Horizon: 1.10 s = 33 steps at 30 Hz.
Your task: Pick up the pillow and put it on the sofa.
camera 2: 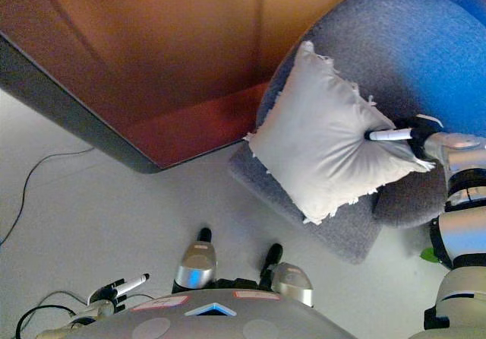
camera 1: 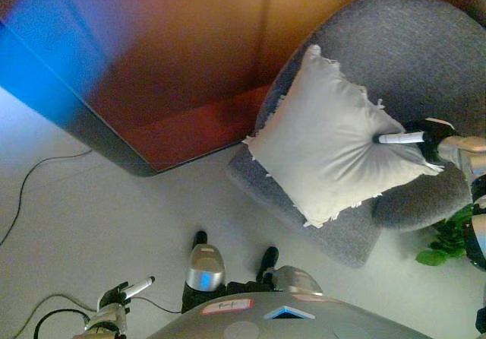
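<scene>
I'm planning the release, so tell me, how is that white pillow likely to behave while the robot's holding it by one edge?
Probably soft: the pillow puckers where the right hand pinches it. It seems light, held from one edge. It may sag onto the grey sofa once released.

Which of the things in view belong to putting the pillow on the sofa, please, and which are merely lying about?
Belonging to the job:
- pillow, white, fringed, held over the seat
- grey sofa
- right hand, pinching the pillow's right edge

Just lying about:
- left hand, idle, low at the view's left
- green plant beside the sofa
- dark reddish panel behind
- thin cable on the floor
</scene>
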Available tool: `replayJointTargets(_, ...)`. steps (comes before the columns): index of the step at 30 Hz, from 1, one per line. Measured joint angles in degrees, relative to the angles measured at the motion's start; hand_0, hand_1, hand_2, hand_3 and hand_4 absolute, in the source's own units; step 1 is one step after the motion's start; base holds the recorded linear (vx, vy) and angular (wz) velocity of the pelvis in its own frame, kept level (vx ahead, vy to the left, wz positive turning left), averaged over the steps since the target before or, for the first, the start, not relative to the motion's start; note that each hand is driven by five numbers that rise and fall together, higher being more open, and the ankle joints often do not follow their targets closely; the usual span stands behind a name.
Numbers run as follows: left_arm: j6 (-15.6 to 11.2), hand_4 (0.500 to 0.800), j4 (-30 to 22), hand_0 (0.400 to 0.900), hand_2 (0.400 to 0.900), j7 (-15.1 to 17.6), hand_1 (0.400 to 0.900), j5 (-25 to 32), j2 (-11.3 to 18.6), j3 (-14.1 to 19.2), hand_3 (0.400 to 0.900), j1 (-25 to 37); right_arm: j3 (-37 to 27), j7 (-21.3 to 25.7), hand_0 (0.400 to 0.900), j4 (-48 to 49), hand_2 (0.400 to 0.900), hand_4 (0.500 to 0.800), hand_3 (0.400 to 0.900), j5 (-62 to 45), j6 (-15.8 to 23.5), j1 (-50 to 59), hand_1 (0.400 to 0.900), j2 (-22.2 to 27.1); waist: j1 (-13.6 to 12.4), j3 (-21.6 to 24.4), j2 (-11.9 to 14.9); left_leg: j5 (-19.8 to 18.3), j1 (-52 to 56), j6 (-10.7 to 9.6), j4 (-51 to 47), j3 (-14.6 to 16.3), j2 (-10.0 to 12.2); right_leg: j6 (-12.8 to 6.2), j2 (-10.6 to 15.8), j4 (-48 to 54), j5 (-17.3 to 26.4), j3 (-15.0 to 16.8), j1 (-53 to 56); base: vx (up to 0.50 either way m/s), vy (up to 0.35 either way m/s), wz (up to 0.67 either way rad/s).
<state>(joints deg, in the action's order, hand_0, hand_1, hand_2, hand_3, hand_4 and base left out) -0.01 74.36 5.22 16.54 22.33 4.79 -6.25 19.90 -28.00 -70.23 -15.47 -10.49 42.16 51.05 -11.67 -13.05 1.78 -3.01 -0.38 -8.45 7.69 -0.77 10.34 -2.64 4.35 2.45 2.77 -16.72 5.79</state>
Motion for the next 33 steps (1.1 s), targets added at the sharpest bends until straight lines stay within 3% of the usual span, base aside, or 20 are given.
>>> replayJointTargets(3,-0.7,0.8,-0.6,0.9,0.9,-0.6,0.9,-0.2,0.2,-0.1,0.9,0.4,-0.4,0.0,0.4,0.0,0.4,0.5,0.4,1.1,-1.5,0.7,0.4,0.3,0.0,-0.3,-0.5,0.6,-0.7,0.2,0.0,-1.3,-0.5,-0.02,0.3,-0.2,0.0,-1.3,0.0,0.07,-0.056,0.16)
replayJointTargets(4,-1.5,0.8,-1.0,0.9,0.9,-0.8,0.9,-0.2,0.2,-0.1,0.9,0.4,-0.5,0.0,0.429,0.0,0.429,0.518,0.429,2.0,-2.0,1.2,0.429,0.3,0.0,-0.4,-0.8,0.6,-0.8,0.2,0.1,-1.5,-0.5,-0.02,0.4,-0.4,0.0,-1.4,0.0,0.02,-0.068,0.12)
replayJointTargets(5,-2.2,0.8,-1.3,0.9,0.9,-0.8,0.9,-0.2,0.3,-0.1,0.9,0.5,-0.5,0.3,0.9,0.0,0.9,0.8,0.9,2.6,-2.9,1.7,0.9,0.4,-0.1,-0.5,-1.1,0.7,-1.0,0.2,0.3,-1.8,-0.6,-0.04,0.5,-0.6,-0.1,-1.6,0.0,-0.02,-0.055,0.1)
replayJointTargets(11,-2.7,0.8,-5.2,0.9,0.9,-1.8,0.9,0.1,0.3,-1.5,0.9,3.3,-2.4,6.3,0.9,-2.6,0.9,0.8,0.9,5.9,-9.2,6.7,0.9,4.9,-1.1,-2.7,-4.9,1.4,-4.6,0.5,2.0,-2.7,-0.9,0.14,1.0,-3.5,-0.2,-2.0,-3.9,-0.06,-0.016,0.06)
replayJointTargets(15,-2.7,0.8,-5.0,0.9,0.9,-2.0,0.9,0.2,0.4,-1.5,0.9,3.4,-2.4,9.1,0.9,-3.9,0.9,0.8,0.9,7.2,-9.5,8.0,0.9,6.7,-0.9,-3.4,-6.2,1.8,-4.4,0.7,1.9,-3.2,-1.3,0.11,1.5,-4.1,-0.3,-2.0,-4.0,-0.01,0.008,-0.05)
replayJointTargets(25,-1.6,0.8,-5.3,0.9,0.9,-2.4,0.9,0.2,0.3,-1.6,0.9,3.5,-4.7,12.0,0.9,-3.9,0.9,0.8,0.9,9.4,-9.4,8.1,0.9,7.2,-0.8,-4.2,-5.0,1.9,-2.6,0.8,1.5,-2.2,-1.2,0.12,1.6,-4.8,-0.4,-1.1,-3.2,0.01,0.012,-0.09)
replayJointTargets(33,-0.6,0.8,-5.3,0.9,0.9,-2.6,0.9,0.8,0.4,-1.5,0.9,3.8,-6.9,13.4,0.9,-3.7,0.9,0.8,0.9,9.6,-9.3,7.9,0.9,11.5,2.0,-4.6,-2.7,2.0,0.1,1.1,0.1,-0.2,-1.3,0.1,1.9,-4.4,-0.5,0.8,-2.1,-0.03,0.021,-0.19)
